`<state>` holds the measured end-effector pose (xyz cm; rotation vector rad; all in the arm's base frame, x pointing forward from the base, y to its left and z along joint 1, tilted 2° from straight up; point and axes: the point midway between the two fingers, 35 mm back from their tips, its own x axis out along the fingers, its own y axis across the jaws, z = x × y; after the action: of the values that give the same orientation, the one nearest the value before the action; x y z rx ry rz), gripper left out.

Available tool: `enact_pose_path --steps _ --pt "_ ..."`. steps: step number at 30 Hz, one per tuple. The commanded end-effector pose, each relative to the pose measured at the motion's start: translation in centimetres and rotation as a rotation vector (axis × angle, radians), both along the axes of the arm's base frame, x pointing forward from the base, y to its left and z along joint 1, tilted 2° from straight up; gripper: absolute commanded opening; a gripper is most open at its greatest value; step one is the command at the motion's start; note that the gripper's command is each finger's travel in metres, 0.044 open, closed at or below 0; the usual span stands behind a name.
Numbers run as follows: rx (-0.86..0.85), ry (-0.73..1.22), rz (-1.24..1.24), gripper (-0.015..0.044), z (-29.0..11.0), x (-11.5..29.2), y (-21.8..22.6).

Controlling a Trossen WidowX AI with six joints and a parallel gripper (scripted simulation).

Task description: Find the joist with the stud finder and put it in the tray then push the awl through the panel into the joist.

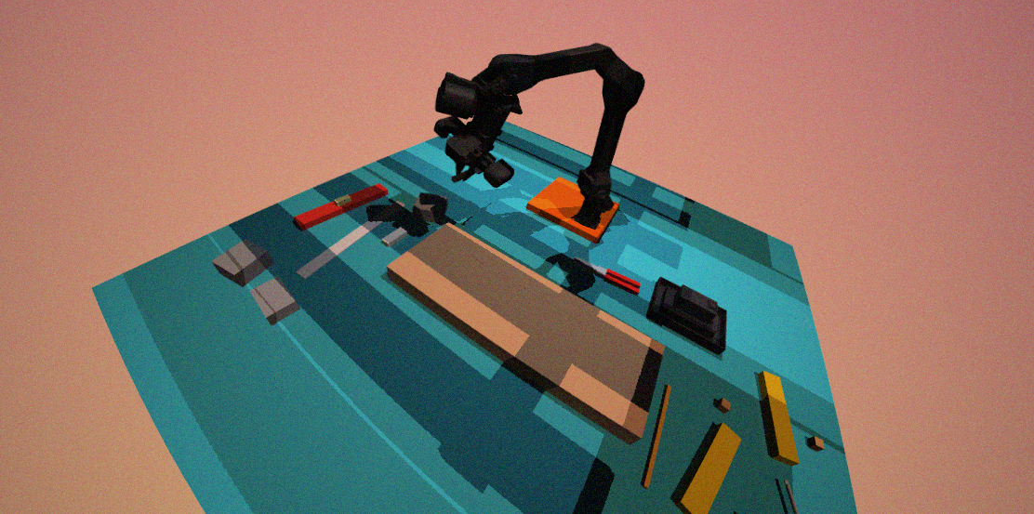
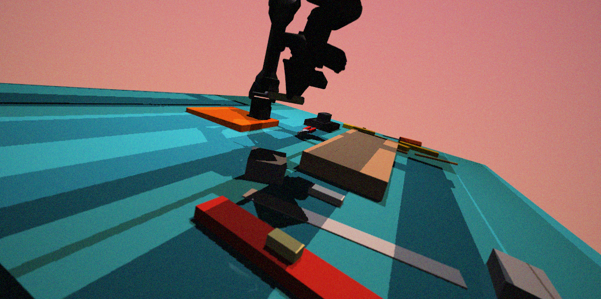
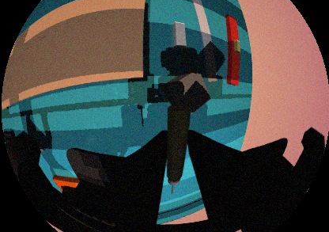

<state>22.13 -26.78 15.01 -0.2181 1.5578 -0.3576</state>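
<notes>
My gripper is shut on the awl's dark handle and holds it in the air, beyond the panel's end. The awl lies nearly level in the exterior view, its thin metal tip pointing toward the arm's base. The floor panel is a thick tan slab, lying flat. The black tray stands beside the panel. A dark block, apparently the stud finder, sits in it. The joist is hidden.
A dark grey block stands near the panel's end. Beyond are a small pale block, a flat grey strip and a red level. Red-handled pliers lie near the tray.
</notes>
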Motion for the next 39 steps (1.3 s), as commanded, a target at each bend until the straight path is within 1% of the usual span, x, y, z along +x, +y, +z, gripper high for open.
enact_pose_path --steps 1,19,29,39 --pt "-0.116 -0.057 -0.061 0.0 1.0 -0.1 -0.4" --pt "-0.534 -0.375 -0.346 0.0 4.7 -1.5 -0.7" --pt "-0.722 -0.611 -0.524 0.0 6.8 -3.2 0.1" --pt "-0.871 -0.88 -0.715 0.0 8.4 -5.7 1.5"
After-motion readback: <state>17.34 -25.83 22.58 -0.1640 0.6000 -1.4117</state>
